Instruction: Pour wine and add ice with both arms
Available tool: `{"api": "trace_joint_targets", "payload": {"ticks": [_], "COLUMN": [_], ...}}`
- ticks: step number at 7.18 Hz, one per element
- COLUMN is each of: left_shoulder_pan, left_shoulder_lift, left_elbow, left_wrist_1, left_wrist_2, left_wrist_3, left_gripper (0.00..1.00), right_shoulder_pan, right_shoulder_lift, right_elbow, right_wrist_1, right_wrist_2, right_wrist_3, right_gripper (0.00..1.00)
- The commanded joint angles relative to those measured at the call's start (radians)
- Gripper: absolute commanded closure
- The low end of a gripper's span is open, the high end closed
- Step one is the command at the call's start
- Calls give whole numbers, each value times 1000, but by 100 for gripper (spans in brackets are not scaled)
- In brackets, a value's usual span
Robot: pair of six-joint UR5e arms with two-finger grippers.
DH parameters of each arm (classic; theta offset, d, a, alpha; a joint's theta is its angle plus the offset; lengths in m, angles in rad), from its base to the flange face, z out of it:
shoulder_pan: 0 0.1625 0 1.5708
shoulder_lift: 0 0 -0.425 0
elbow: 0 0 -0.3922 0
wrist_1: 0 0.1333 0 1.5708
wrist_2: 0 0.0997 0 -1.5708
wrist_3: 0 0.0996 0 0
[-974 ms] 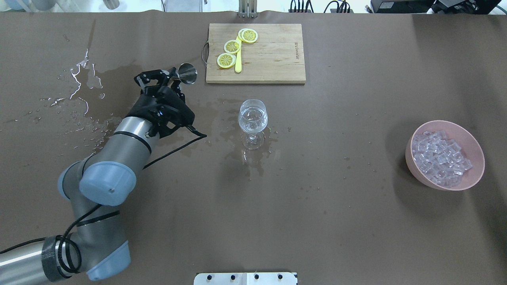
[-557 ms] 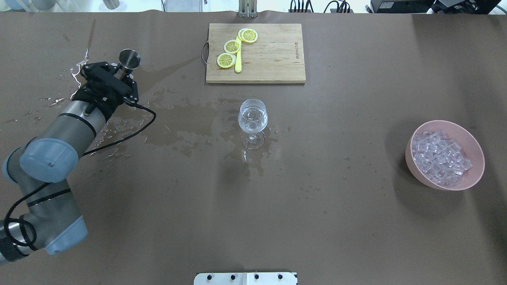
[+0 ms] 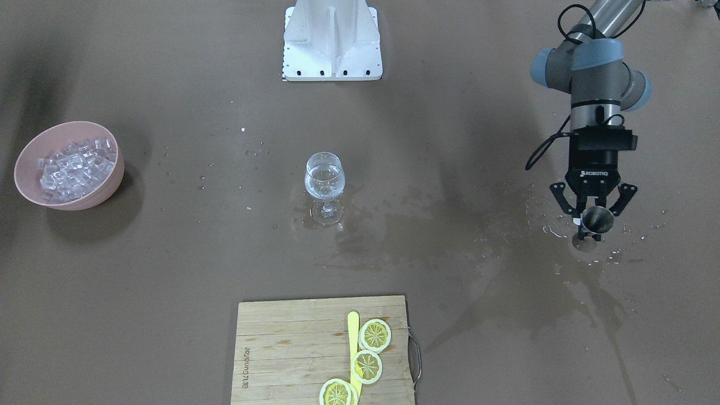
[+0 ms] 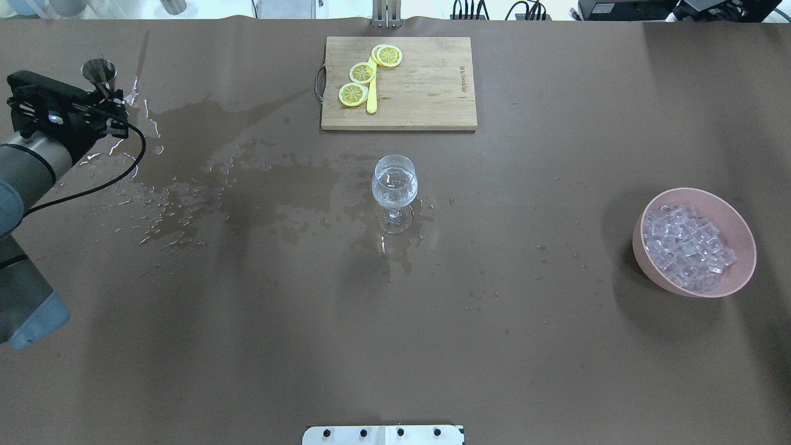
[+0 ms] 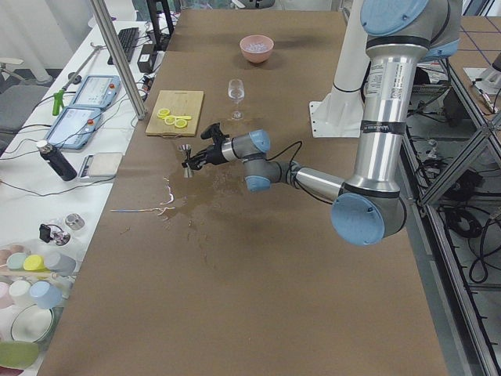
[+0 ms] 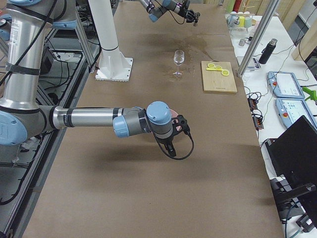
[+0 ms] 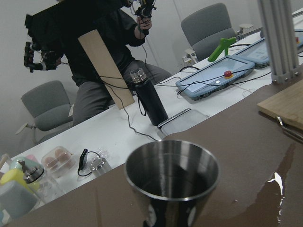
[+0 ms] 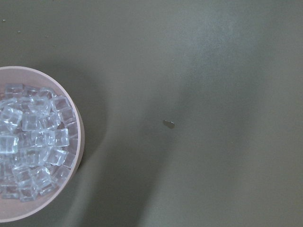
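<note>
Left arm point(image 4: 28, 161): since one second ago, swung from beside the wine glass point(image 4: 394, 185) to the far left of the desk point(image 4: 395, 346), carrying the jigger point(image 4: 99, 70).
Left hand point(image 3: 595, 214): clamped on the jigger, cup upright; held clear of the desk.
Wine point(image 4: 394, 196): small amount in the glass, desk centre.
Ice point(image 4: 683, 247): heaped in the pink bowl point(image 4: 741, 250), right side, well apart from the glass.
Right hand point(image 6: 178, 124): near the bowl; fingers unseen, cannot tell apart or together.
Step in hand: probably parking the jigger; lower straight, release once the base sits flat, as wet desk may let it slide.
Room: far desk edge near the jigger; open desk between bowl and glass.
</note>
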Motion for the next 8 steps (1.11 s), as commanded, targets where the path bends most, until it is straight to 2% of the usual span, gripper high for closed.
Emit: {"api": "trace_joint_targets", "payload": {"ticks": [1,2,3,4,5,8], "left_shoulder_pan": [-54,-56,-63,-60,-60,-63], "left_shoulder_lift": [-37,-79,-128,-119,-122,-108], "left_elbow": [103,131,230,278,336,353], "left_wrist_1": [-2,1,-26,-118,-138,-148], "left_wrist_2": [-33,-35,-94,-102,-50,-24], "left_wrist_3": [-133,-270,-397,-391,-399,-400], "left_gripper": [100,100,100,100,100,100], "right_shoulder_pan": [0,0,0,2,2,2], "right_shoulder_lift": [-2,0,1,6,9,-2], "right_elbow": [4,0,6,13,13,33], "right_wrist_1": [0,0,2,2,2,2], "right_wrist_2": [-1,-1,-1,-4,-20,-20], "right_wrist_3": [0,0,0,2,0,3], "right_gripper": [0,0,0,0,0,0]}}
